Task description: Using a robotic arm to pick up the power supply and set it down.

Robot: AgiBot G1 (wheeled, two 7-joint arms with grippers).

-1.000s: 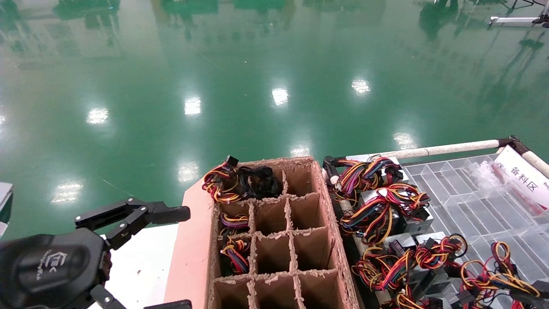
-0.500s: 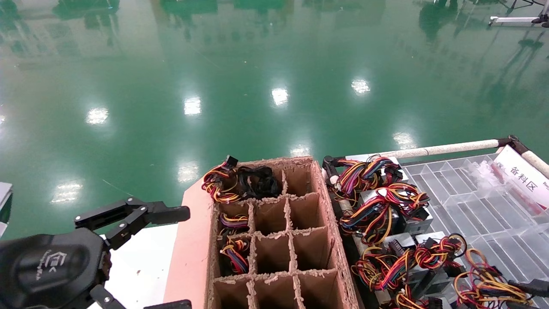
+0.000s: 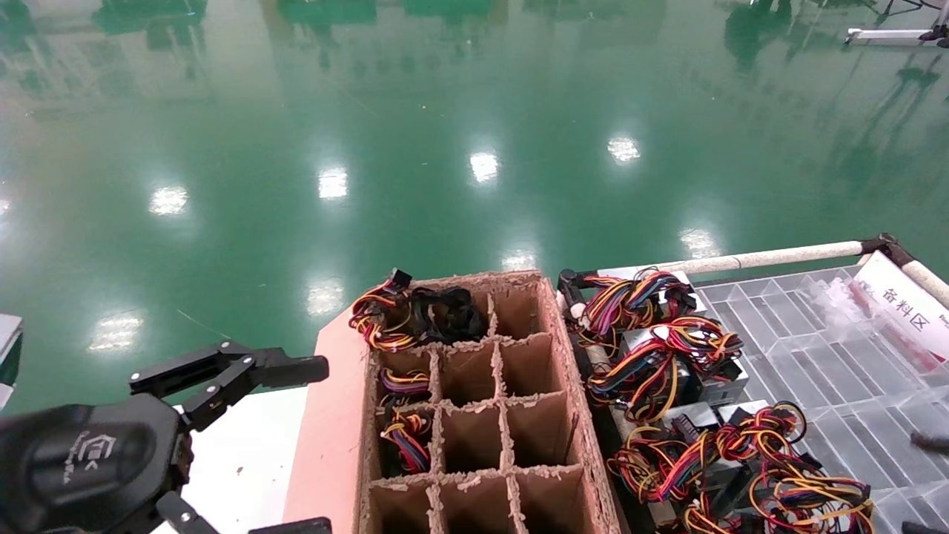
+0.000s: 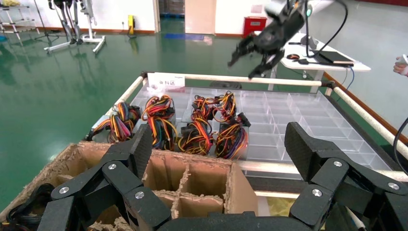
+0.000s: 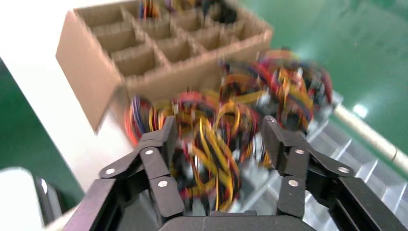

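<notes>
In the head view the power supply (image 3: 808,498) lies on the near right of the tray (image 3: 852,356), among like units right of the box (image 3: 474,415), while the left end effector (image 3: 308,445) sits parked, fingers apart, over the worktop (image 3: 245,445) at near left. The left wrist view shows the right end effector (image 4: 255,55) high over the tray's far side, spread and empty. From the right wrist, its fingers gape over the wire bundles, so the unit looks already set down and released; next it should back away, clear of the unit.
</notes>
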